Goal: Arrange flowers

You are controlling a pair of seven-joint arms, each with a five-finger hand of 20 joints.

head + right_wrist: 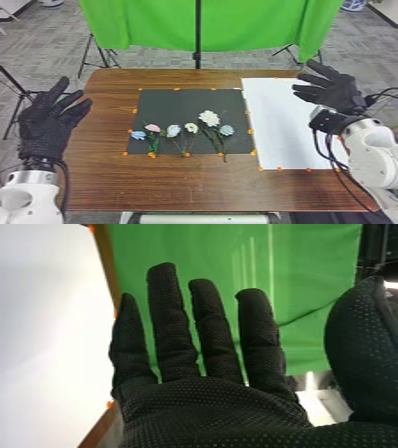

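Observation:
In the head view several flowers lie in a row on the black mat [182, 105]: a blue one [139, 135] at the left, then a pink one [153, 128], more pale blooms, a larger white flower [209, 118] and a light blue one [226, 130]. My left hand [49, 122] is open at the table's left edge, apart from the flowers. Over the right part of the white sheet [275, 120], my right hand [338, 95] stays open and holds nothing. The right wrist view has the right hand [209, 409] with straight fingers and the thumb spread.
Orange markers line the mat and the sheet on the brown wooden table [178, 185]. Behind the table hangs a green cloth [142, 25] on a stand with dark tripod legs. Cables hang from the right forearm over the sheet's right side.

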